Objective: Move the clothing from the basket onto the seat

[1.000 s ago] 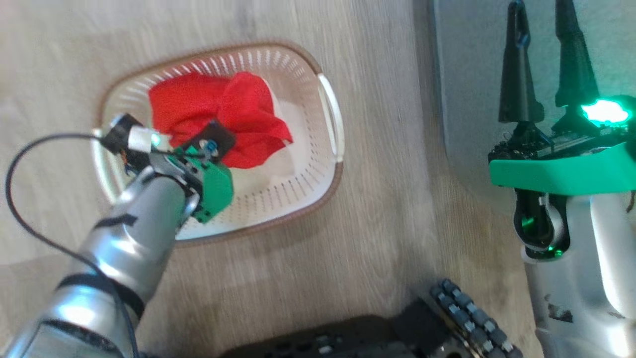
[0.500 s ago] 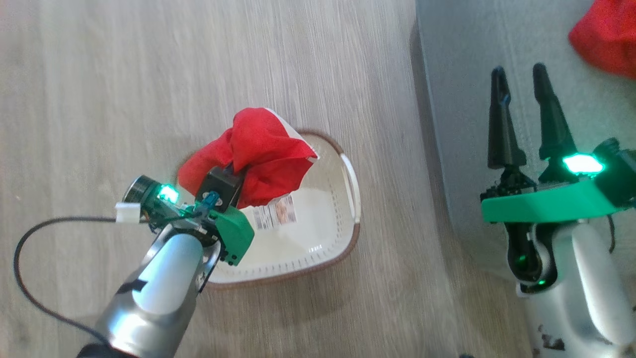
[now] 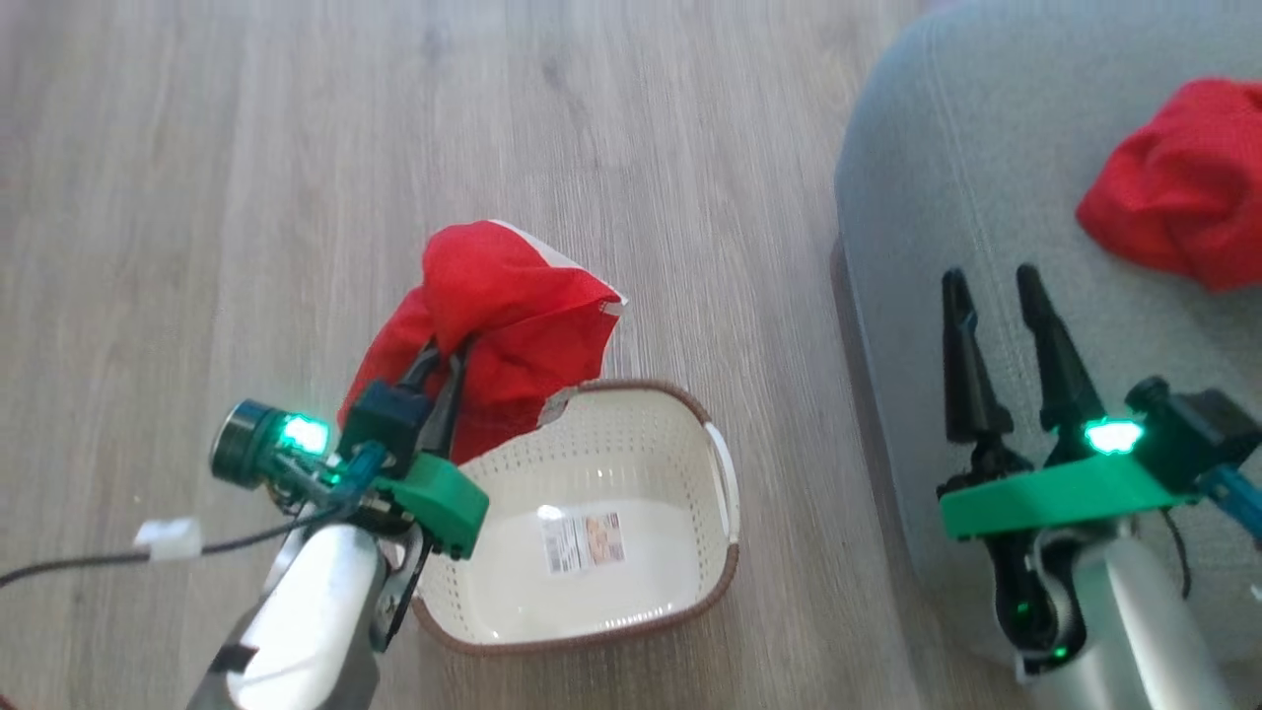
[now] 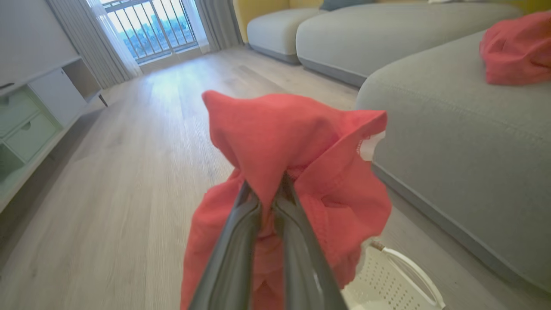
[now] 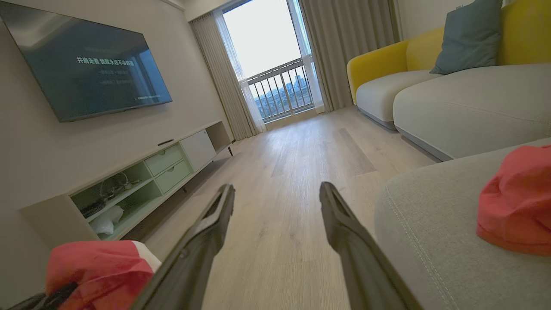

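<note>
The left gripper (image 4: 267, 191) is clenched on a soft bright red fabric garment with a white edge (image 3: 498, 311). It pinches one bunched fold near the top, and the rest of the cloth hangs loose around its two dark fingers. The garment is in the air above the far left corner of a small cream-white perforated plastic basket with a brown rim (image 3: 690, 592). The basket stands on a pale wood-plank floor (image 3: 246, 148) and holds nothing but a label sticker (image 3: 584, 540). A second crumpled red garment (image 3: 1173, 207) already lies on the large grey fabric-upholstered seat (image 3: 946, 177), well to the right of the basket. The right gripper (image 3: 991, 281) hovers over the seat's near edge, jaws spread wide and carrying nothing.

The grip takes only a small fold, so a quick swing toward the seat could pull the cloth free and drop it on the floor. The low hem hangs close to the basket rim and could catch there, dragging or tipping the light basket. On the way across, the loose cloth may snag on the right gripper. If let go too near the seat's rounded edge, the garment could slide off.
</note>
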`<state>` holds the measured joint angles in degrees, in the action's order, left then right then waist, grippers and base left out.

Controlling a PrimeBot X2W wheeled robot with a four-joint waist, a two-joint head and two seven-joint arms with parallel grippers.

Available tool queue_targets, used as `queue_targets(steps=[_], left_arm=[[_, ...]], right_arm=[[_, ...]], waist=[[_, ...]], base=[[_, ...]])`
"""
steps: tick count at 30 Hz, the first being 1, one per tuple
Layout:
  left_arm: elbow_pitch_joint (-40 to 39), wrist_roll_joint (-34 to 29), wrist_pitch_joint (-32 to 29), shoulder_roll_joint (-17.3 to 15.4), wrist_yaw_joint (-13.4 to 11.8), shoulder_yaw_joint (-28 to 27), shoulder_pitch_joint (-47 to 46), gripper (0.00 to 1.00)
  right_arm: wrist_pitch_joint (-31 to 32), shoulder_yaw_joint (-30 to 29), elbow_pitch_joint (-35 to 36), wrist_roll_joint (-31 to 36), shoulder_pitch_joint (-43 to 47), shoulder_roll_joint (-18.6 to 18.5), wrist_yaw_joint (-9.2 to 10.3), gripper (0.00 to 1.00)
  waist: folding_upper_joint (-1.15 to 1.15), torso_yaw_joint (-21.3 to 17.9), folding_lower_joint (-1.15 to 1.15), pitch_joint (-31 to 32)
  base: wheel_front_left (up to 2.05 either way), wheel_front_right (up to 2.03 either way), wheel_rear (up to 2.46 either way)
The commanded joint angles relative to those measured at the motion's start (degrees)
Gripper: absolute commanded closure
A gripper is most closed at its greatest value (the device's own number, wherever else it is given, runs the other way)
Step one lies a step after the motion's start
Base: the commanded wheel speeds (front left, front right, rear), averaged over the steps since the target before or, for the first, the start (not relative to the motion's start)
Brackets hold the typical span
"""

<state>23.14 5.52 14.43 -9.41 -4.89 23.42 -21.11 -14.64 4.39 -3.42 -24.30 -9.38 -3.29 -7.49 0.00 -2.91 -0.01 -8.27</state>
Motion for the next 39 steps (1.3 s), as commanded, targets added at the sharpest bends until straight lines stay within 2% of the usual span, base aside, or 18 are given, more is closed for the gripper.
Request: queue_targets(steps=[1, 11, 20, 28, 33, 39], left_arm=[[-3.7, -0.4, 0.6, -1.4, -0.7, -3.3, -0.5, 1.00], [-12.7, 0.7, 0.6, 2.2, 0.9, -10.0, 6.7, 1.00], [-19.8, 1.3, 0.6, 4.4, 3.2, -14.1, 7.4, 1.00], [-26.4, 4.5, 0.6, 6.2, 6.8, -17.9, 6.5, 1.00], [-27.8, 5.1, 0.6, 6.5, 8.7, -17.4, 5.3, 1.00], [-28.3, 6.4, 0.6, 6.5, 9.3, -15.5, 4.4, 1.00]], right_arm=[[-0.4, 1.8, 1.5, -0.5, 0.0, -0.4, 0.00, 0.00], [-0.4, 4.0, -0.4, -1.8, 4.2, -3.6, 0.00, 0.00], [-0.4, 5.6, 0.4, 0.1, 4.9, -4.1, 0.00, 0.00], [-0.4, 8.7, 3.2, 3.1, 4.6, -4.2, 0.00, 0.00], [-0.4, 12.0, 5.0, 4.1, 4.0, -4.9, 0.00, 0.00], [-0.4, 17.4, 6.8, 5.7, 2.3, -7.1, 0.00, 0.00]], waist=[[0.00, 0.7, 0.01, 2.9], [0.00, 1.3, 0.01, 9.0], [0.00, 1.7, 0.01, 9.6], [0.00, 1.4, 0.01, 9.0], [0.00, 1.5, 0.01, 8.6], [0.00, 1.4, 0.01, 8.3]], base=[[0.00, 0.00, 0.00], [0.00, 0.00, 0.00], [0.00, 0.00, 0.00], [0.00, 0.00, 0.00], [0.00, 0.00, 0.00], [0.00, 0.00, 0.00]])
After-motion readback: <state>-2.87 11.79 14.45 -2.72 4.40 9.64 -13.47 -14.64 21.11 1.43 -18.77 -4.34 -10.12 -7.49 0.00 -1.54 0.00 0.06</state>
